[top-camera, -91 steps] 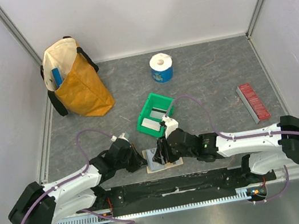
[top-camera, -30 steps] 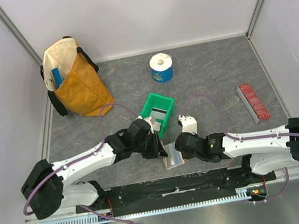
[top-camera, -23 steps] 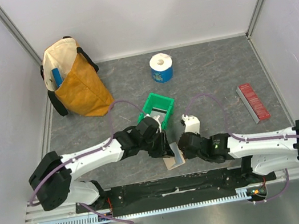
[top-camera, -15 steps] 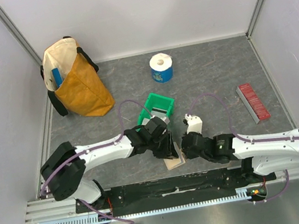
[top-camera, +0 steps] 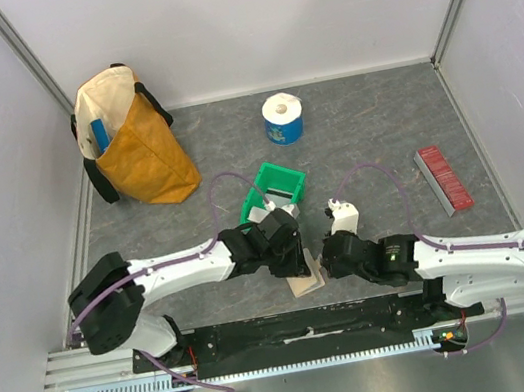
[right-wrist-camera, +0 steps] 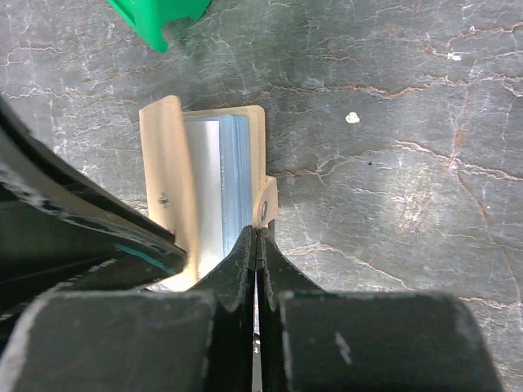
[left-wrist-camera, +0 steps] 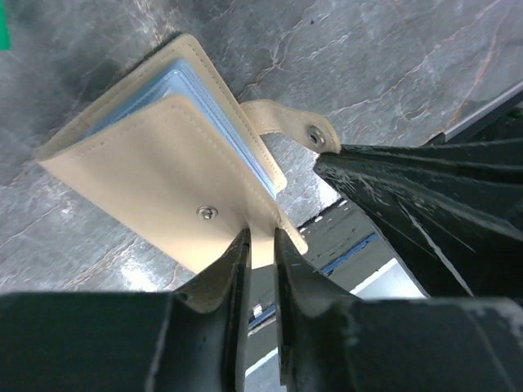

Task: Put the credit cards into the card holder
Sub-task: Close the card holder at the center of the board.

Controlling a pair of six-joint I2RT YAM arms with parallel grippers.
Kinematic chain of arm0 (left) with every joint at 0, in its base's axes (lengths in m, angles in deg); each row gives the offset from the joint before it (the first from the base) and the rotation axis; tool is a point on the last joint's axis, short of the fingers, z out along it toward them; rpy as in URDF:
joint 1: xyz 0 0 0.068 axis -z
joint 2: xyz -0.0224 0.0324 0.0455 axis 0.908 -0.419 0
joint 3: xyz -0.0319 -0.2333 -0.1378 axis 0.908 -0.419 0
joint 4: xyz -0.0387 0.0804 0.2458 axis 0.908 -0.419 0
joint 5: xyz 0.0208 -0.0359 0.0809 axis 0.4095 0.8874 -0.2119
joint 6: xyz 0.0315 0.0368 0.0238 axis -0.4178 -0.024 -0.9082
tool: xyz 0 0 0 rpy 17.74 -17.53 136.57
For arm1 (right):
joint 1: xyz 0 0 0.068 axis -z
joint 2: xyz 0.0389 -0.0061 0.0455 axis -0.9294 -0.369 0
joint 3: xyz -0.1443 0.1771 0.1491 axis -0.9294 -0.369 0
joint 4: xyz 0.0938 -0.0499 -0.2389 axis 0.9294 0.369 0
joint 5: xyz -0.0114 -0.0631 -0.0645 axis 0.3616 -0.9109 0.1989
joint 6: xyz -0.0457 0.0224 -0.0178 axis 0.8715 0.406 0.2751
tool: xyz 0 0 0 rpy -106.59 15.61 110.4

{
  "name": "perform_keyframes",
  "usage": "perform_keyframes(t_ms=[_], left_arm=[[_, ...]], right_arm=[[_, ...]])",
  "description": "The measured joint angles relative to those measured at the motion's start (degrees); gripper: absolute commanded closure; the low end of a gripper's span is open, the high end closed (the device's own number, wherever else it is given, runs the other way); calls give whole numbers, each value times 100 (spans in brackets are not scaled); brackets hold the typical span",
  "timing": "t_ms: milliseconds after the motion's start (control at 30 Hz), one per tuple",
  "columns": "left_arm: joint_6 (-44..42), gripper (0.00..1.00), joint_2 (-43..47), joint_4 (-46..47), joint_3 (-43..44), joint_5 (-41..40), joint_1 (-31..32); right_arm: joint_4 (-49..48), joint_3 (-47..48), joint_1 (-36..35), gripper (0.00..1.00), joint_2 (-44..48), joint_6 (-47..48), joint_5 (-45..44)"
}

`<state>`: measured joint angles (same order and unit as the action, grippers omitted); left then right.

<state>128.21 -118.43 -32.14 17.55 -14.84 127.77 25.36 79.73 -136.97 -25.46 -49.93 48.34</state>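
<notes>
One green bin (top-camera: 275, 185). Just in front of it, toward the arm bases, one tan card holder (top-camera: 308, 282), with two grippers there: left gripper (left-wrist-camera: 260, 237), right gripper (right-wrist-camera: 257, 233). Beyond the bin, one paper roll (top-camera: 282, 119). Far left of it, one yellow bag (top-camera: 137, 147). Right of it, one red ridged strip (top-camera: 443, 179). Cards (right-wrist-camera: 219, 188) in the holder too tightly stacked to count.

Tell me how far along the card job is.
Done: pale layers sit between the covers of the card holder, cards or empty sleeves unclear. In hand: left gripper touches its cover; right gripper is shut at the tab. Left: the green bin still holds cards.
</notes>
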Motion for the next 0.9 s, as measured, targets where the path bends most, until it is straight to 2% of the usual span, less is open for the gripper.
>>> perform_keyframes(t_ms=[233, 900], left_arm=[[-2, 98, 706, -229, -184, -614, 0], [-79, 98, 304, -428, -280, -1274, 7]], right_arm=[[9, -2, 0, 98, 2, -22, 0], [4, 55, 0, 97, -146, 96, 57]])
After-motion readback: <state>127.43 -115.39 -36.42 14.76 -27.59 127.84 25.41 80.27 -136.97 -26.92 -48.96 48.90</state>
